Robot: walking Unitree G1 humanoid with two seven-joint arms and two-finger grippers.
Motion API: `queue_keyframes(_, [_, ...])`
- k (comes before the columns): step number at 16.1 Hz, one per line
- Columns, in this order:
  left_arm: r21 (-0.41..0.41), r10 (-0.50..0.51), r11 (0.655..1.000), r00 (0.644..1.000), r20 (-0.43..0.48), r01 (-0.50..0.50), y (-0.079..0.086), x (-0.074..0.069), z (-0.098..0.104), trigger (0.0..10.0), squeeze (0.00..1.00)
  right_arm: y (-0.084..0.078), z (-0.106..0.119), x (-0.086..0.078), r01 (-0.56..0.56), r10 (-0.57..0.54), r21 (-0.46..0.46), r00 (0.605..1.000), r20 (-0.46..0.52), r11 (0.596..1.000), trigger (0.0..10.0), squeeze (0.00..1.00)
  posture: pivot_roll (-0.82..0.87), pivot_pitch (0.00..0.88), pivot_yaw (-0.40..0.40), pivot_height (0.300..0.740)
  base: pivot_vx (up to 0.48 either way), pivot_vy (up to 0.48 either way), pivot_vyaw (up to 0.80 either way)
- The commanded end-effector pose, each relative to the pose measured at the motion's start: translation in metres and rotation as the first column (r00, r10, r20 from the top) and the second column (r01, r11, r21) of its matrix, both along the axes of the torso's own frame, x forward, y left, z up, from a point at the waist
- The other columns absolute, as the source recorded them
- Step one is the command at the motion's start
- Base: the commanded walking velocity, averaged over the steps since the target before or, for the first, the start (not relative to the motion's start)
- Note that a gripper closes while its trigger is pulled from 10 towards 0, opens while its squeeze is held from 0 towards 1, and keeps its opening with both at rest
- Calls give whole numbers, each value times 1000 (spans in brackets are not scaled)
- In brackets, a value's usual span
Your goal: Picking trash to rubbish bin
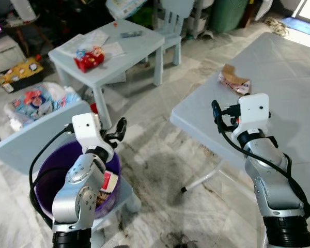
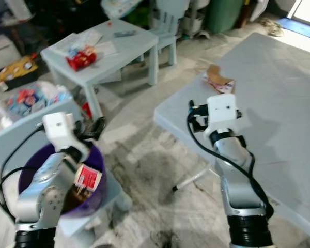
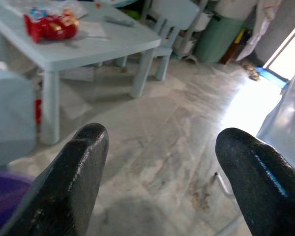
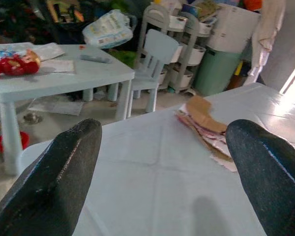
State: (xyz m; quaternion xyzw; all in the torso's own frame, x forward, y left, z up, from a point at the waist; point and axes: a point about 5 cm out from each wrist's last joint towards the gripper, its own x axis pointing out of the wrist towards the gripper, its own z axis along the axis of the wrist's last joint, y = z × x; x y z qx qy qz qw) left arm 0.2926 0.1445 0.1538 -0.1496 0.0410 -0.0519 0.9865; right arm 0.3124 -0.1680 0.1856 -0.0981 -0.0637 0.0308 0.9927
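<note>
A purple bin (image 1: 41,178) stands at the lower left with a red-and-white packet (image 2: 87,178) inside it. My left gripper (image 1: 117,130) hovers over the bin's far rim, open and empty. A crumpled piece of brown card and printed wrapper (image 1: 234,80) lies on the large white table (image 1: 289,77). My right gripper (image 1: 217,114) is above that table's near-left edge, short of the wrapper (image 4: 206,125), open with nothing between its fingers. A red snack packet (image 1: 89,58) rests on the small blue table (image 1: 137,46).
The bin sits on a pale blue stool (image 1: 20,139). Beyond the small table are a child's chair (image 1: 173,15), a shelf trolley (image 4: 184,29) and a green bin (image 1: 228,13). A bag of packets (image 1: 36,101) lies on the floor at left. Marble floor separates the tables.
</note>
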Motion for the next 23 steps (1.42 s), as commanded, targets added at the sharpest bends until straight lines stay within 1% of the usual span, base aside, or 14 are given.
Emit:
queue_keyframes(1, [-13, -42, 999, 999, 6, 42, -11, 0, 2, 10000, 0, -9, 2, 0, 25, -25, -12, 1000, -1, 1000, 10000, 0, 8, 170, -23, 740, 446, 0, 0])
queue_keyframes(3, [-24, -35, 999, 999, -5, 35, -11, 0, 1, 10000, 0, -8, 2, 0, 21, -21, -11, 1000, -1, 1000, 10000, 0, 7, 170, -23, 740, 352, 0, 0])
queue_keyframes(9, [-23, -39, 999, 999, 6, 39, -11, 1, 2, 10000, 0, -8, 2, 0, 25, -25, -11, 1000, 0, 1000, 10000, 0, 8, 167, -22, 740, 0, 0, 0])
queue_keyframes(19, [-23, -37, 999, 999, 12, 37, -10, 2, 3, 10000, 0, -8, 3, 1, 22, -22, -9, 1000, 2, 1000, 10000, 0, 9, 160, -22, 740, 0, -357, 0])
queue_keyframes(23, [-48, -22, 999, 1000, 13, 23, -10, 3, 4, 10000, 0, -8, 3, 2, 21, -21, -8, 1000, 5, 1000, 10000, 0, 9, 157, -22, 740, 0, -60, 0])
